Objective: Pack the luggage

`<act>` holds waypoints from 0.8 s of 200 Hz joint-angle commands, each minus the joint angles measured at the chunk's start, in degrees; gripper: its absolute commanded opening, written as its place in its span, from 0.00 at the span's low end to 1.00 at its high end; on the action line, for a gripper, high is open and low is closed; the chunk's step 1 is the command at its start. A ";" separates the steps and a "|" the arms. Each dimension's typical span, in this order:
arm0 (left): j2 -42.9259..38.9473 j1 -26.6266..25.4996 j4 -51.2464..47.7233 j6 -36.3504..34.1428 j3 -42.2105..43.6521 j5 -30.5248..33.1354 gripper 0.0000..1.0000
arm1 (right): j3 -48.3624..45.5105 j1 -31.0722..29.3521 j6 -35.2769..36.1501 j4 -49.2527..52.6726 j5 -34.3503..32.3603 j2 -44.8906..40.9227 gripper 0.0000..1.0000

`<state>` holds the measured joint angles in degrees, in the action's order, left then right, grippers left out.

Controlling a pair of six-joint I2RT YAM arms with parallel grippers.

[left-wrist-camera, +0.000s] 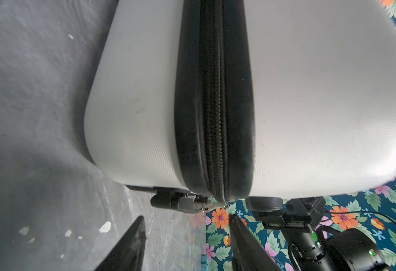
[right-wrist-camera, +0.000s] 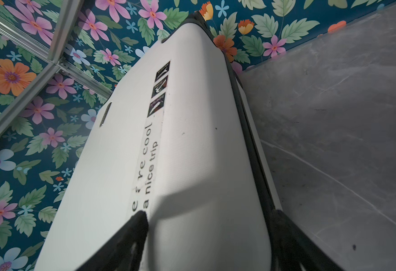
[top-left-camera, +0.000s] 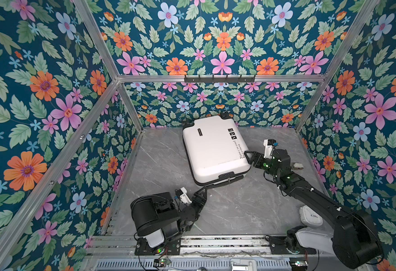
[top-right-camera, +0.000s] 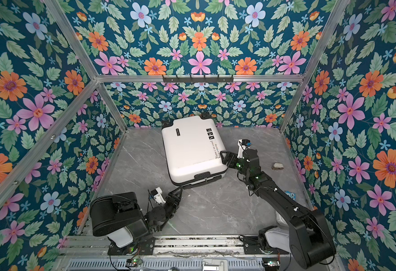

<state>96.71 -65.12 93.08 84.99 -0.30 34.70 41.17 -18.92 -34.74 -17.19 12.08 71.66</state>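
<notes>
Bright even light; soft shadow across luggage point(right-wrist-camera: 169, 164); wrist views blurry

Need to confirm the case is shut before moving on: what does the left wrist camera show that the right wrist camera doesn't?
Left wrist only: the zipper closed along the visible black seam, its pull at the end. Right wrist only: the top shell's printed text and three icons. Both: the white luggage, the grey table and floral wall.
</notes>
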 commanded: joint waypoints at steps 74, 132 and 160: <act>-0.23 0.26 3.00 -2.27 -0.28 -2.96 0.57 | 0.52 -7.26 -3.19 -5.16 -1.11 1.71 0.80; 3.31 1.46 3.07 3.78 -1.99 -3.08 0.54 | -1.77 -7.36 -3.27 -1.14 -4.65 -5.30 0.76; 5.10 2.71 3.07 5.56 -4.98 -4.55 0.52 | -4.51 -7.60 -2.83 1.97 -6.99 -9.50 0.70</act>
<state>100.73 -63.13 93.08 88.49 -3.51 31.51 38.37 -26.20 -37.74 -18.39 8.12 64.64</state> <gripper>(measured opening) 0.527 0.715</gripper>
